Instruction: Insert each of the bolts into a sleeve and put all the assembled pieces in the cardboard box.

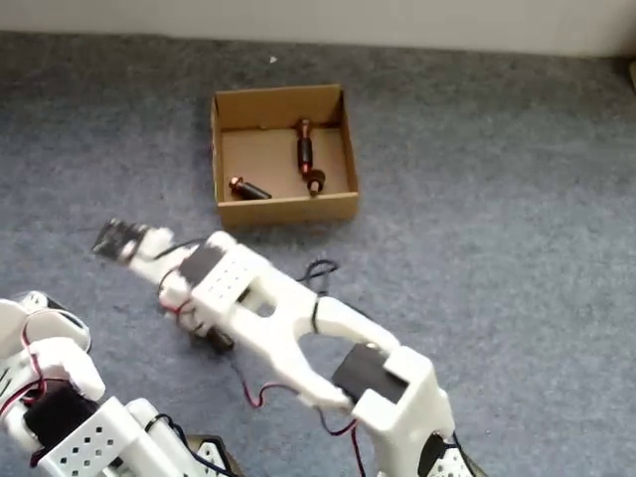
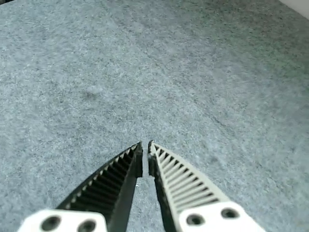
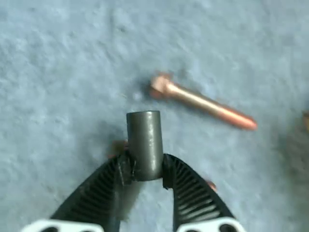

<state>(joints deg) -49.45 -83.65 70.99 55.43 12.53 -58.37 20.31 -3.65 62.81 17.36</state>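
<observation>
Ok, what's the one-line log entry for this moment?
right gripper: shut on dark grey metal sleeve | copper-coloured bolt: loose on grey carpet | left gripper: shut, empty | brown cardboard box: three assembled pieces inside

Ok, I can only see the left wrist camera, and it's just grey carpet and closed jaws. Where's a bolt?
Observer: A copper-coloured metal bolt lies flat on the grey carpet, just beyond the right arm's jaws.
Operator: Is that arm holding something?
Observer: Yes, its jaws are shut on a dark grey metal sleeve that sticks out past their tips.
Operator: Is anything put away yet?
Observer: Three assembled bolt-and-sleeve pieces lie inside the brown cardboard box, seen from the high camera.
</observation>
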